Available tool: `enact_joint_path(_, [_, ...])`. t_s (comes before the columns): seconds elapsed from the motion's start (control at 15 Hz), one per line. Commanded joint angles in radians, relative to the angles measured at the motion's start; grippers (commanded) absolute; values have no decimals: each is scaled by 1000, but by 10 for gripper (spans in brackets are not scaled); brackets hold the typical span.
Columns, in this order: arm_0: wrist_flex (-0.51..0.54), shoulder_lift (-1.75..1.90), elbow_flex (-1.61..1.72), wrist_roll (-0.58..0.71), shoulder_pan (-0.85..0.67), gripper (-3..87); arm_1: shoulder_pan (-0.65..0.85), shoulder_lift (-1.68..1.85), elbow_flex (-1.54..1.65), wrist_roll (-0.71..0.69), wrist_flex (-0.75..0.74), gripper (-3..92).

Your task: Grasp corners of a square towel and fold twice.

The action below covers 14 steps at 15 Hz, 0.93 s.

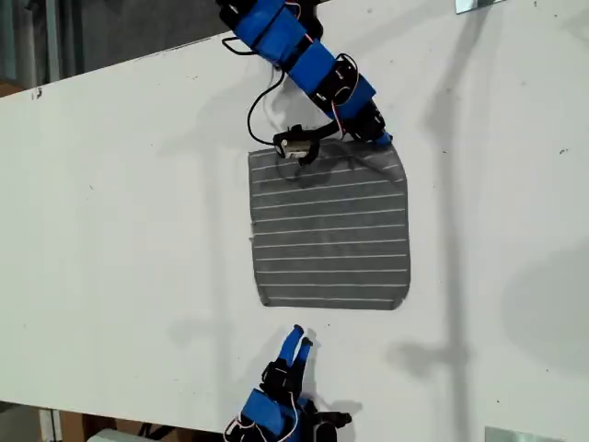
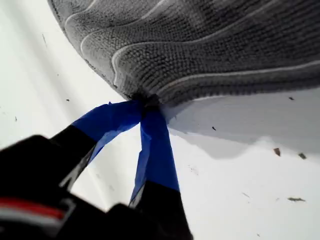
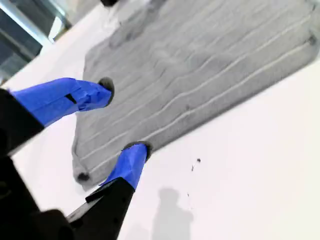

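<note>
On the white table point(image 1: 110, 230), near its middle in the exterior view, you have the towel point(image 1: 331, 230) lying spread in one layer: dark grey, thin white stripes running across, roughly square with rounded corners. No container shows in any view; the towel rests straight on the tabletop.

At the towel's far edge, toward the exterior view's right, my first gripper point(image 2: 146, 102) has its two blue fingers drawn together on a corner point(image 1: 391, 147), pinching the cloth. You can see in the first wrist view that the towel's edge is lifted off the table just there, with a shadow under it, and the stripes curve where the cloth rises. A pale wrist camera with a black cable point(image 1: 262, 110) hangs off that arm over the far edge.

Below the towel's near edge in the exterior view, my second gripper point(image 1: 299, 339) sits apart from the cloth. Its fingers point(image 3: 131, 162) are spread wide and hold nothing, with the towel's near corner point(image 3: 82, 172) between them in the second wrist view.
</note>
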Motion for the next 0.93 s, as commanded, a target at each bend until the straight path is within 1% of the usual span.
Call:
enact_joint_path(0.0, [-89,-517,-342,43,18,214,23,35,-8,-20,26,-1])
enact_joint_path(0.07, [-74,-813,-529,58,41,217,26,35,-8,-21,25,-1])
enact_joint_path(0.13, [-71,-1003,-632,41,67,218,25,35,-6,-21,20,-1])
enact_joint_path(0.2, [-95,-1109,-650,-12,106,216,20,35,-6,-20,14,-1])
enact_joint_path(0.4, [-187,-1431,-759,-204,311,216,11,26,12,-12,-17,-1])
enact_joint_path(0.53, [-213,-1532,-828,-304,417,218,9,17,21,-14,-32,-1])
enact_joint_path(0.67, [-221,-1663,-946,-322,462,217,6,-8,34,-15,-60,-1])
enact_joint_path(0.8, [-218,-1876,-1164,-278,474,217,5,-14,40,-18,-63,-1])
enact_joint_path(0.87, [-184,-1987,-1289,-241,463,217,5,-18,40,-21,-61,-1])
